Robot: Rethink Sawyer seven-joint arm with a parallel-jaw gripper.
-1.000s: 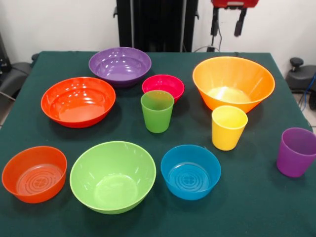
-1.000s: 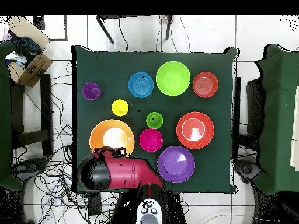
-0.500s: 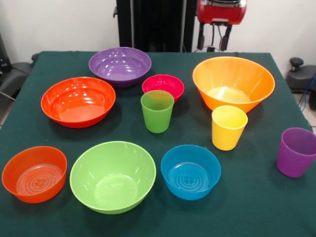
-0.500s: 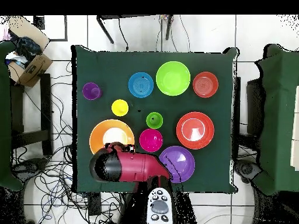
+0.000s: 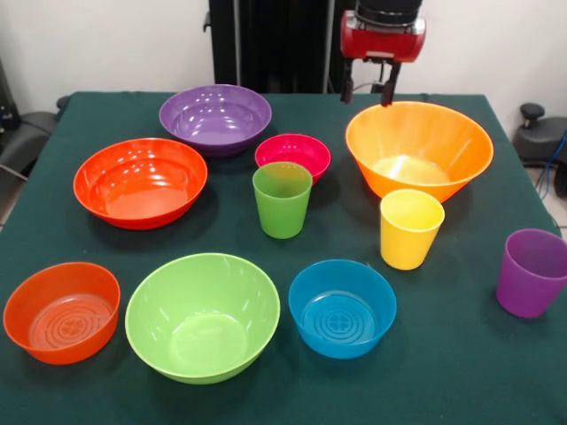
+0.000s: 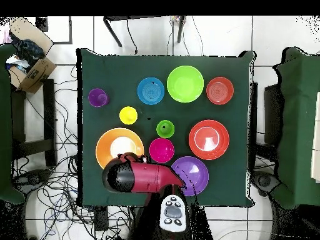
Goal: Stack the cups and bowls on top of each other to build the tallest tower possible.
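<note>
Hovering above the far edge of a green-clothed worktop (image 5: 461,372), the red robot hand (image 5: 366,91) holds nothing; its two dark fingers hang apart, just behind the rim of the big orange bowl (image 5: 419,149). No tower exists yet: all ten pieces sit separately, mouths up.

From the front view, the purple bowl (image 5: 215,118) and small pink bowl (image 5: 292,155) sit far centre, the red-orange bowl (image 5: 140,181) at left. Nearer are the small orange bowl (image 5: 61,311), lime green bowl (image 5: 202,315) and small blue bowl (image 5: 342,307). The green cup (image 5: 282,198) stands mid-table, the yellow cup (image 5: 410,227) just in front of the big orange bowl, the purple cup (image 5: 532,272) at right.

The first step is probably picking a base. The widest bowl suits that best, so a good grasp would pinch one wall, clear of the yellow cup.

Each cup's long axis is vertical, tapering downward; each bowl is wider than tall.
</note>
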